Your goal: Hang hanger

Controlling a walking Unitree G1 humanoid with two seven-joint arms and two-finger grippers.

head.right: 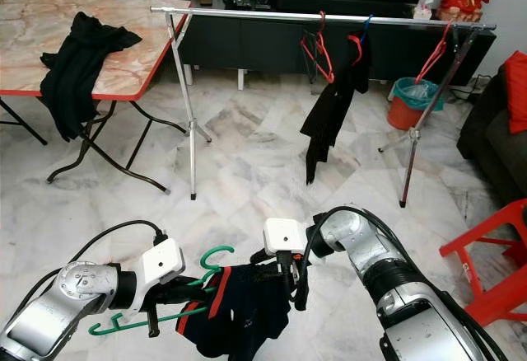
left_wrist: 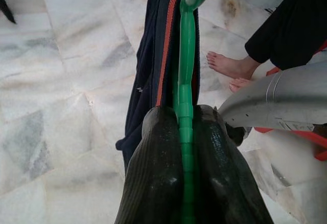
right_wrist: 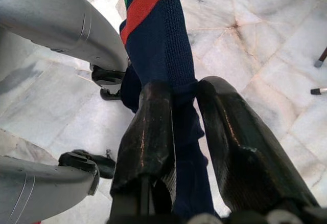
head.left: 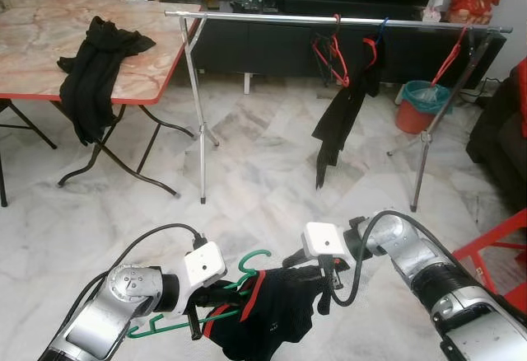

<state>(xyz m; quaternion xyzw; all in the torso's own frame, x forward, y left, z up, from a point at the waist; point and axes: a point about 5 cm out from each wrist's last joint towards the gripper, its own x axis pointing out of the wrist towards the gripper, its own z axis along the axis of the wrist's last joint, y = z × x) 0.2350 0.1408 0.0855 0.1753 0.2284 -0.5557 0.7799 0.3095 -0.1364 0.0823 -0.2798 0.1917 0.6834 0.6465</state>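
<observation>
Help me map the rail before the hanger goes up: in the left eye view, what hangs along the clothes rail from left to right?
Red hanger → black garment on a blue hanger → red hanger near the rail's right end.

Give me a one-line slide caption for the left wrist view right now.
Left gripper shut on a green plastic hanger carrying a navy garment with red-orange trim, above the white marble floor.

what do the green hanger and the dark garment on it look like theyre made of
The green hanger, pinched in the left gripper, looks like moulded plastic: uniform colour, smooth sheen. The garment, between the right gripper's open fingers, looks like navy knit fabric with a red stripe; fine ribbing shows.
</observation>
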